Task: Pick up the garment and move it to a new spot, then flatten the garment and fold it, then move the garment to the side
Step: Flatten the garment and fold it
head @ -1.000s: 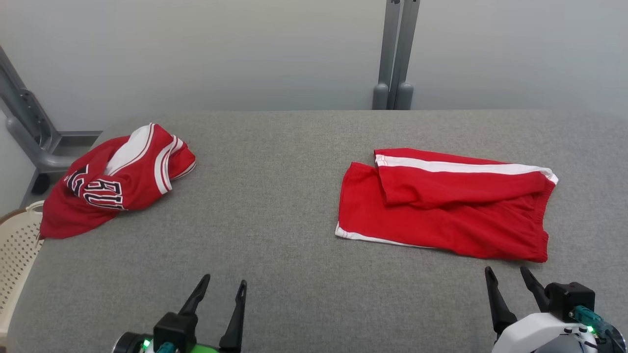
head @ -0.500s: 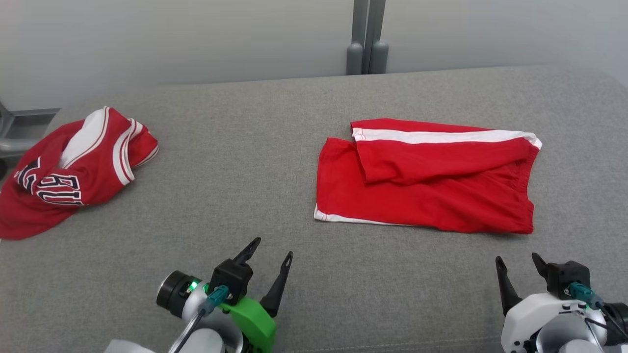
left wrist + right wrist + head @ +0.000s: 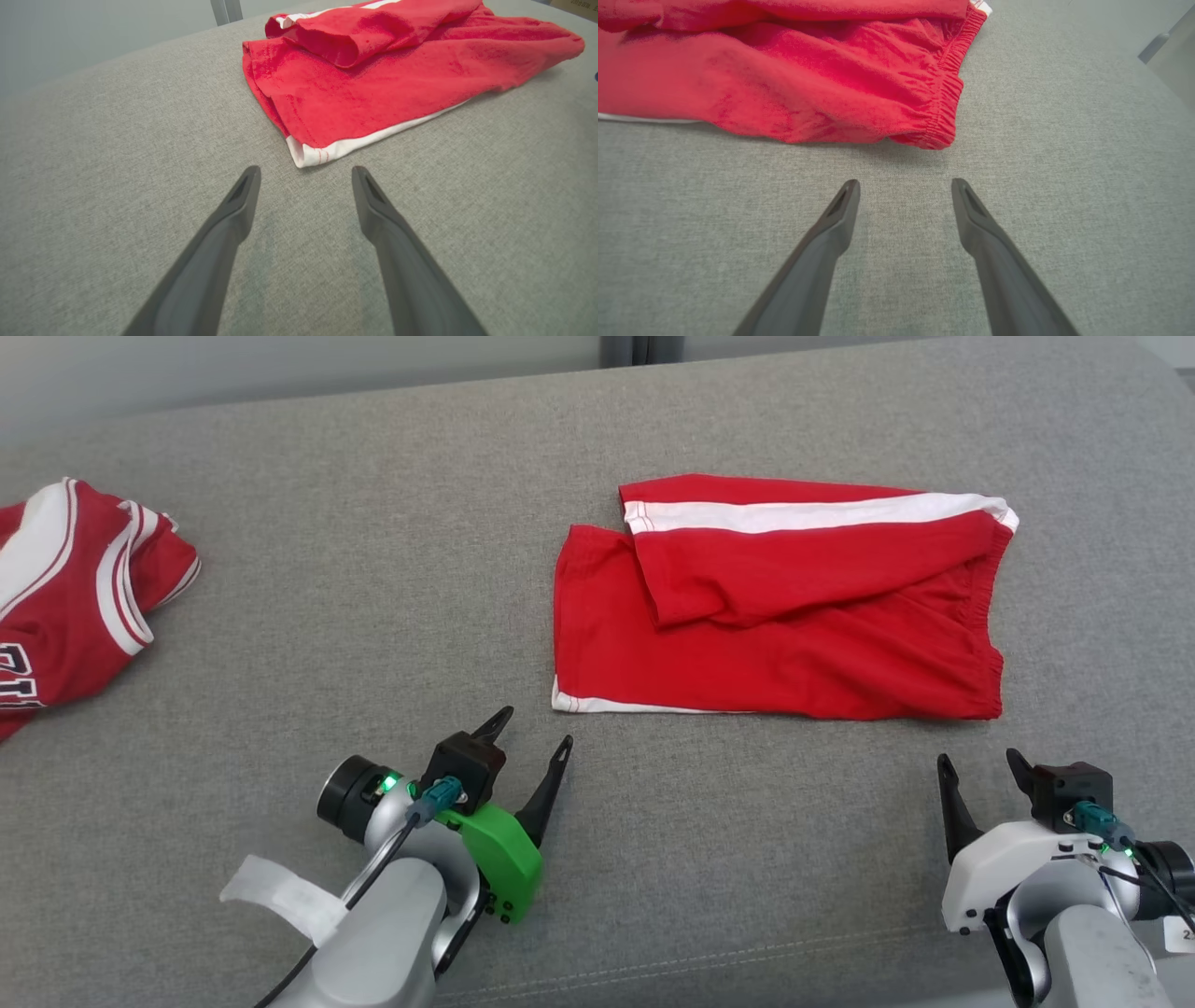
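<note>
The garment (image 3: 775, 607), red shorts with white trim, lies loosely folded on the grey table (image 3: 392, 579), right of centre. My left gripper (image 3: 534, 728) is open just short of the shorts' near-left hem corner; the left wrist view shows that corner of the garment (image 3: 373, 88) right ahead of the open left gripper (image 3: 306, 173). My right gripper (image 3: 978, 767) is open a little in front of the near-right waistband corner; the right wrist view has the elastic edge of the garment (image 3: 822, 84) just beyond the open right gripper (image 3: 905, 185). Nothing is held.
A crumpled red and white jersey (image 3: 65, 597) lies at the table's far left, partly cut off by the frame. A grey wall runs behind the table's back edge.
The head camera has tilted down, so the whole picture has shifted. My left gripper has come forward and right toward the shorts' near-left corner; the right gripper has edged toward the shorts.
</note>
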Motion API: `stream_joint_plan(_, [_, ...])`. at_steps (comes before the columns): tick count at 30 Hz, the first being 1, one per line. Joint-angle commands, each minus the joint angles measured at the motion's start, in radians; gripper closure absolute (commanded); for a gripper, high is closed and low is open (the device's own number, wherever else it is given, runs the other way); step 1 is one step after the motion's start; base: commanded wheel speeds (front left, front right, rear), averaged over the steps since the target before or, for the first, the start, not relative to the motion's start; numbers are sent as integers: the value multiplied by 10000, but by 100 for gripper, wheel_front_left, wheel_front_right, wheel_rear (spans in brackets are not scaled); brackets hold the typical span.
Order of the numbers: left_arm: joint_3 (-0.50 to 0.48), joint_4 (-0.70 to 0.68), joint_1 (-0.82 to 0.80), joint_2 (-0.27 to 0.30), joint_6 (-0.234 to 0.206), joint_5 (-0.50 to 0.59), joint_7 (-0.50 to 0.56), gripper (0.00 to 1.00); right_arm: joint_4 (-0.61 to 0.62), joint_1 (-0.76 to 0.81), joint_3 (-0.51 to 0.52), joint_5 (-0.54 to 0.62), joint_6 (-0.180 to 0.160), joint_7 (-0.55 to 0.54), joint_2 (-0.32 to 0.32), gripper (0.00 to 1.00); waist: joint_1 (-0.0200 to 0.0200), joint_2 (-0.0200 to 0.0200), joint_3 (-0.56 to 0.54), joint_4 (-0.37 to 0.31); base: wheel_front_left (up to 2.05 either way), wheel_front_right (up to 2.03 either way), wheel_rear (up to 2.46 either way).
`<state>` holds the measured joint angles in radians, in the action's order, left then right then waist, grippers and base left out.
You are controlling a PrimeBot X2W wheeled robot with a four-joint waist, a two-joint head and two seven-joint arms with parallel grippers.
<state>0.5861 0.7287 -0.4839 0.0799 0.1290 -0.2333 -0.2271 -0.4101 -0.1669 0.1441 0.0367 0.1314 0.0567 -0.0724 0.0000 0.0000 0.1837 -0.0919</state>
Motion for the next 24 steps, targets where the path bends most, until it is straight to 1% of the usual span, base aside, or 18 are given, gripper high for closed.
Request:
stream_joint_plan(1, [151, 265, -356, -50, 14, -179, -51, 0, -201, -303, 35, 140, -14, 145, 27, 0, 0, 0, 517, -314, 0, 0, 0])
stream_joint_plan(10, [589, 1070, -1305, -207, 18, -1007, 79, 0, -791, -1054, 126, 386, -14, 385, 95, 0, 0, 0, 984, -438, 0, 0, 0])
stream_joint_plan(14, [1049, 1272, -1665, -239, 17, -1354, 306, 0, -1107, -1391, 164, 524, -14, 497, 98, 0, 0, 0, 1107, -420, 0, 0, 0])
stream_joint_plan(18, [1273, 1477, -1854, -249, 18, -1662, 223, 0, -1382, -1659, 164, 652, -14, 605, 50, 0, 0, 0, 1154, -406, 0, 0, 0])
stream_joint_plan(22, [1378, 1695, -2063, -256, 18, -1743, 79, 1, -1628, -1827, 99, 811, -14, 651, 9, 0, 0, 0, 1179, -370, 0, 0, 0])
stream_joint_plan(23, [1401, 1736, -2111, -259, 18, -1756, 43, 17, -1682, -1862, 103, 846, -14, 658, -1, 0, 0, 0, 1187, -364, 0, 0, 0])
stream_joint_plan(24, [1439, 1779, -2147, -262, 18, -1783, 28, 40, -1741, -1898, 118, 906, -14, 668, -18, 0, 0, 0, 1196, -359, 0, 0, 0])
